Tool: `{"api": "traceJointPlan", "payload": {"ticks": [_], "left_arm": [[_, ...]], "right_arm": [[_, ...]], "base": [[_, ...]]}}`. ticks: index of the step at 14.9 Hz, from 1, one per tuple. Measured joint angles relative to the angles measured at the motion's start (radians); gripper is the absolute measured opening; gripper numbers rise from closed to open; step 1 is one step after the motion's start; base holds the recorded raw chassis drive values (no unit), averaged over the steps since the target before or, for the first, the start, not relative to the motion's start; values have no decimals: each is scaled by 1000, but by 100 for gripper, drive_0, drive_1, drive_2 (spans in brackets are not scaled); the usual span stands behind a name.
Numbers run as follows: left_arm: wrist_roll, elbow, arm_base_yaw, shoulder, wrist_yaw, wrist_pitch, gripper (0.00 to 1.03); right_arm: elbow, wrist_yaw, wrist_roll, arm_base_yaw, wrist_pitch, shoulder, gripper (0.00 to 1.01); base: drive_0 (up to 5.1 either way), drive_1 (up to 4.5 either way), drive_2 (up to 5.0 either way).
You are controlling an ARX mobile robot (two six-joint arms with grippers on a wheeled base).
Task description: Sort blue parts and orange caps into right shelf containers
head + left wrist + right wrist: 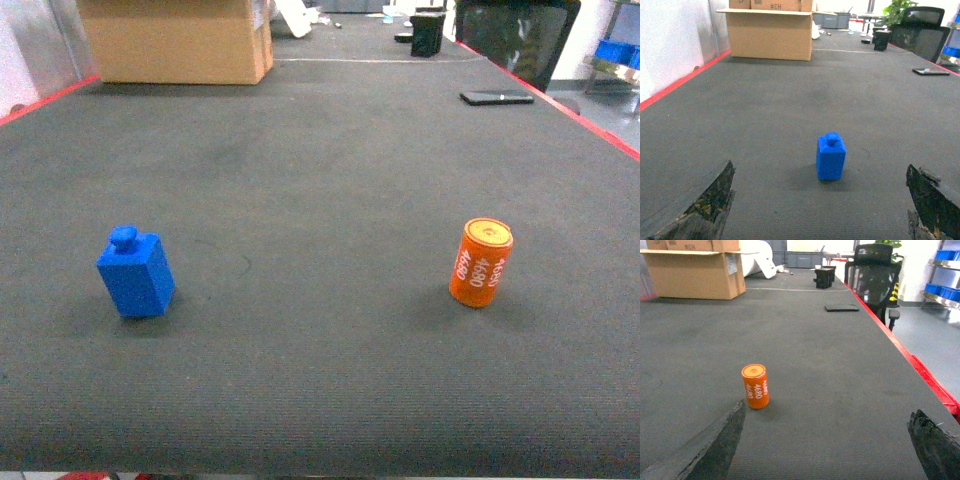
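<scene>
A: Wide dark grey ribbed mat table (330, 150), red-edged, with a big brown cardboard box (175, 38) at the far left.

B: Grippers?

A: Left gripper (822, 210) spread wide, its worn dark fingers (710, 202) at both lower corners, holding nothing, touching nothing. Right gripper (827, 447) likewise released, fingers (720, 445) wide and empty.

B: The pieces?

A: Orange cylindrical plastic cap (481, 262) on the mat's right, upright, leaning slightly, long axis vertical, paler flat top up, white digits down its side; near the right gripper's left finger, not touching. Bright blue blocky plastic part (136, 272) on the left, upright, round knob on top, between and beyond the left fingers. Well apart.
</scene>
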Motion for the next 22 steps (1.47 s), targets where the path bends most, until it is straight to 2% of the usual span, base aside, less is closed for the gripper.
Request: {"api": "traceJointPlan", "payload": {"ticks": [1, 2, 3, 4, 5, 6, 7, 8, 9, 11, 16, 17, 19, 22], "left_arm": [[9, 0, -59, 42, -154, 55, 98], [9, 3, -142, 128, -314, 145, 98], [9, 4, -179, 238, -407, 241, 98], [8, 4, -171, 370, -483, 375, 98], [9, 11, -157, 520, -497, 528, 98], [8, 45, -154, 716, -465, 714, 98], [9, 144, -139, 978, -399, 936, 98], [11, 256, -134, 1211, -344, 1080, 98], [8, 340, -140, 1378, -303, 1097, 98], [1, 432, -154, 1564, -267, 1075, 98], [-26, 597, -180, 1783, -260, 1070, 98], [-60, 638, -183, 1915, -257, 1070, 98], [-72, 665, -185, 1984, -254, 1077, 98], [-80, 687, -185, 2063, -253, 1073, 98]], "right_arm": [[1, 178, 0, 89, 42, 53, 98], [1, 272, 0, 163, 117, 132, 98], [2, 341, 2, 229, 207, 225, 98], [5, 378, 4, 277, 319, 335, 98], [25, 383, 5, 304, 472, 494, 98], [58, 358, 7, 307, 600, 641, 98], [130, 317, 16, 291, 785, 874, 98], [216, 277, 28, 270, 913, 1092, 98], [304, 254, 34, 269, 956, 1282, 98], [392, 224, 39, 283, 943, 1449, 98], [582, 189, 83, 295, 922, 1703, 98], [680, 169, 119, 294, 904, 1867, 98], [719, 157, 146, 295, 911, 1942, 98], [753, 162, 158, 294, 916, 2029, 98]], "base": [[0, 0, 0], [0, 0, 0], [0, 0, 0], [0, 0, 0], [0, 0, 0], [0, 0, 0], [0, 0, 0], [0, 0, 0], [0, 0, 0], [0, 0, 0], [0, 0, 0], [0, 0, 0], [0, 0, 0], [0, 0, 0]]}}
